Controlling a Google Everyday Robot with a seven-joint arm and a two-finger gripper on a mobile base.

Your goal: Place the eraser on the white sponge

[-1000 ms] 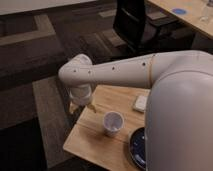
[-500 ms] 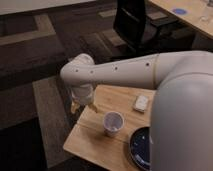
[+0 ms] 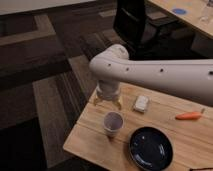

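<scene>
My gripper (image 3: 108, 102) hangs from the white arm over the far left part of the wooden table (image 3: 90, 142), pointing down, with its two tan fingertips spread apart well above the wood. The white sponge (image 3: 141, 103) lies flat on the table, a short way right of the gripper and apart from it. The eraser is not visible; it may be hidden under the gripper or the arm.
A white cup (image 3: 113, 123) stands just in front of the gripper. A dark round plate (image 3: 151, 148) sits at the front. An orange carrot (image 3: 189, 116) lies at the right. A black chair (image 3: 137, 22) stands behind the table, on carpet.
The gripper has moved right, from beyond the table's left edge to over the tabletop nearer the sponge. The arm's bulk has drawn back, uncovering the plate and carrot.
</scene>
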